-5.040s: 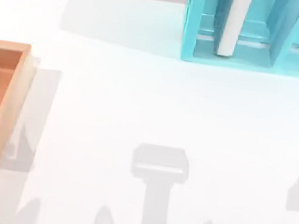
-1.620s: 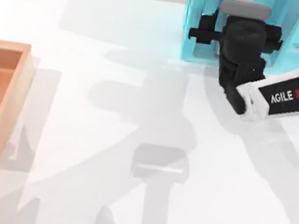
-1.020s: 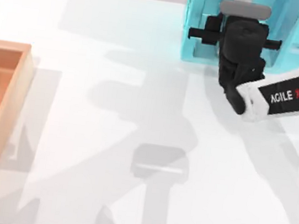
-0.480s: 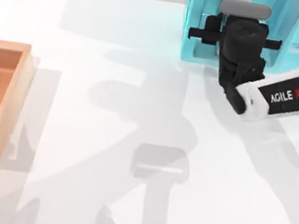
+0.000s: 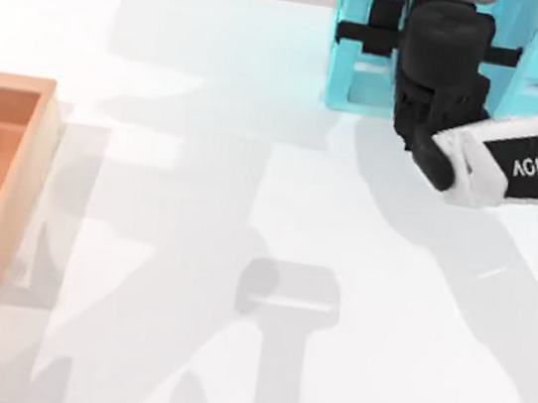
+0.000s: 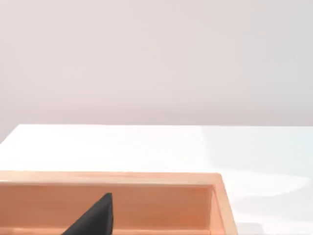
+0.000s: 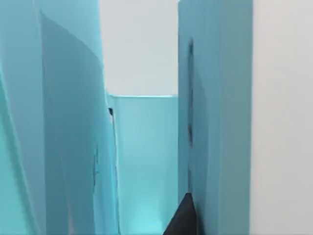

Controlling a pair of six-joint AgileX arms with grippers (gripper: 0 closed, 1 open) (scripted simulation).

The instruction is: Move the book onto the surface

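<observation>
While reaching, right end effector (image 5: pixel 443 31) enters shelf (image 5: pixel 347 62).

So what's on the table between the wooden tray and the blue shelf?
Nothing solid: in the top view, bare white table with only shadows runs from the tray at the left to the shelf, where the right gripper reaches in.

Shelf unit (image 5: pixel 354 63) right, tray (image 5: pixel 20 187) left.
</observation>
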